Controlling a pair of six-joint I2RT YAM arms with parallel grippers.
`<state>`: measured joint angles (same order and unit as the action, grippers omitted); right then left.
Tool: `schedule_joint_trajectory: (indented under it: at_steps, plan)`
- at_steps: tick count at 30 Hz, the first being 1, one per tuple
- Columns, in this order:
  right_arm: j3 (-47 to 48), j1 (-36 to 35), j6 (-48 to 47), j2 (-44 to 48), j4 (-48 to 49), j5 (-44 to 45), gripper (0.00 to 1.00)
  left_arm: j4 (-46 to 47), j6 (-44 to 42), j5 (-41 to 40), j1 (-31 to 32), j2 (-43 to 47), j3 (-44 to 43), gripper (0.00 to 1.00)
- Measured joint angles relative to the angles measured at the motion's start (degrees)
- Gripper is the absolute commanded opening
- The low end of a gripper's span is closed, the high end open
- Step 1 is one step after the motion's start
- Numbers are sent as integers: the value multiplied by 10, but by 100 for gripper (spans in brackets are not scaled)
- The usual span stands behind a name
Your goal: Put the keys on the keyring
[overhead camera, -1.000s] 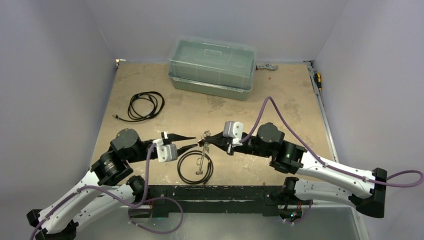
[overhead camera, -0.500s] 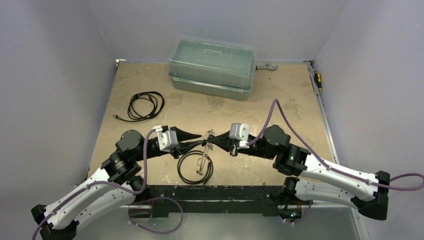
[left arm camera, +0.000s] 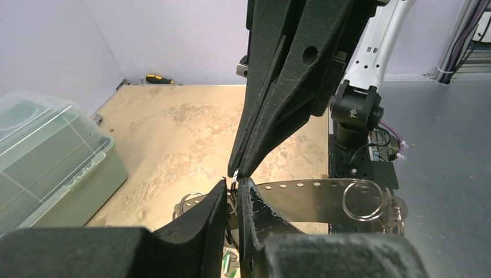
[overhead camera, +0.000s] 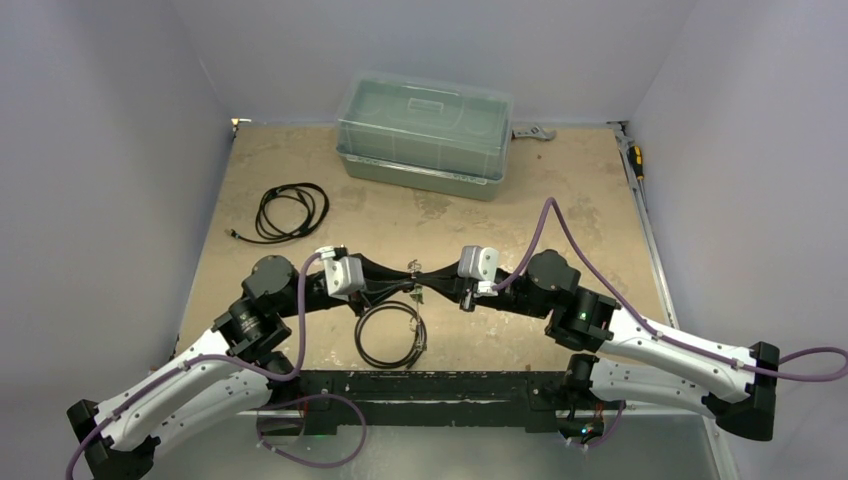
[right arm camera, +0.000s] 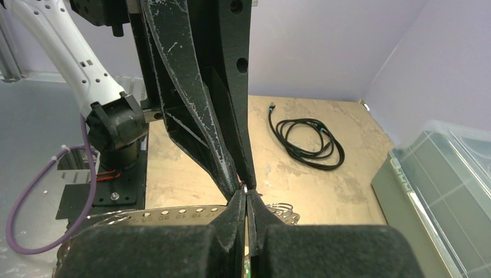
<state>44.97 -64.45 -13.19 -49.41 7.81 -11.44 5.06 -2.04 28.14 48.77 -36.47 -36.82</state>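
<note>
1. The keyring [left arm camera: 233, 184], a thin silvery wire loop, hangs in mid-air at centre frame in the overhead view, above the tan table [overhead camera: 580, 200]. Below it show a holed metal strip with rings and a bright-green piece [left arm camera: 228, 263], low between the left fingers.
2. The right gripper [right arm camera: 246, 197], jaws pressed together, pinches the loop.
3. The left gripper [overhead camera: 404, 280] meets it tip to tip, its fingers a narrow slit apart with the wire between them. Whether they press on it cannot be told.
4. A black hoop [overhead camera: 358, 336] lies flat just below the meeting point, toward the bottom of the frame, near the black rail [overhead camera: 450, 385] at the table's near edge.
5. Bare board stretches from the grippers up to a clear lidded box [overhead camera: 425, 135] at top centre, and out to the right edge.
6. A coiled black cable [overhead camera: 290, 212] sits upper left, well apart. A grey spanner [overhead camera: 530, 132] lies beside the box's right end, and a screwdriver [overhead camera: 634, 160] lies along the right edge.
</note>
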Motion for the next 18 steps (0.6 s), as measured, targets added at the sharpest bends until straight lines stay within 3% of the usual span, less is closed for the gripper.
schedule_joint_trajectory:
  at_steps: [5, 10, 15, 18]
  plan:
    - [-3, 1, -2, 2, 0, 0, 0, 0, 0, 2, 0, -2, 0, 20]
    - [-3, 1, -2, 5, 1, -1, 0, 0, 0, 1, 0, -2, 1, 23]
    - [-4, 1, -2, 6, 5, -2, 0, -1, 0, 2, 0, 1, 3, 18]
    - [-4, 1, -2, 9, 8, -3, 0, 1, 2, 3, 0, 0, 9, 9]
